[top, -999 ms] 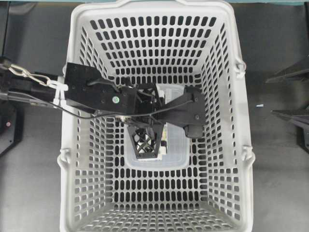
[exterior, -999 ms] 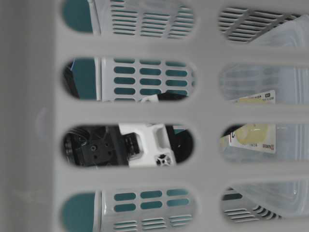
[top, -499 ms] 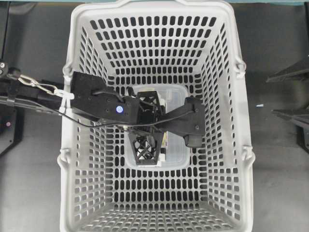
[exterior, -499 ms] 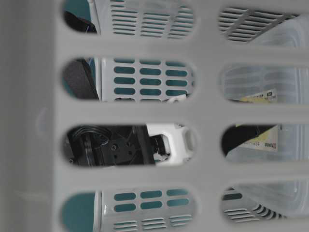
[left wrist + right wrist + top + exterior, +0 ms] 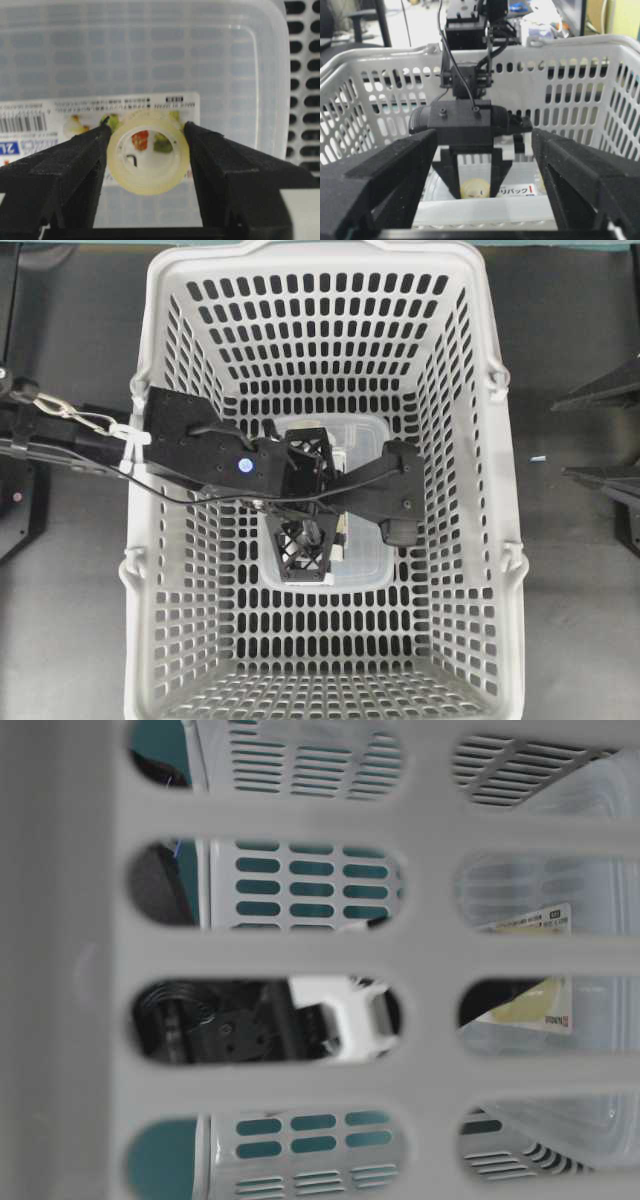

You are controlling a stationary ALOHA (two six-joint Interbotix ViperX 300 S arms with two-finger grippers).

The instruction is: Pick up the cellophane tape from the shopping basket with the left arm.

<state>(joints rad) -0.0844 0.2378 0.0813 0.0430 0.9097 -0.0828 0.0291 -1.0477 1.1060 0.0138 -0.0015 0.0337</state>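
Observation:
The cellophane tape [image 5: 148, 152], a small pale-yellow ring, sits between my left gripper's [image 5: 148, 145] two black fingers, which touch it on both sides. It is held just over the label of a clear box. The right wrist view shows the same grip [image 5: 475, 188] from the front. In the overhead view the left gripper [image 5: 310, 498] points down inside the shopping basket [image 5: 480, 440] and hides the tape. My right gripper [image 5: 482, 145] is wide open and empty, outside the basket's right wall [image 5: 558, 438].
A large clear rectangular box [image 5: 365, 562] with a white printed label [image 5: 60, 117] lies on the basket floor under the left gripper. The basket's slotted walls rise on all sides. A basket handle lug [image 5: 497, 375] sticks out toward the right gripper.
The left arm has shifted and turned slightly over the box in the overhead view, and its white parts moved right in the table-level view. It is still moving. The right gripper has not moved.

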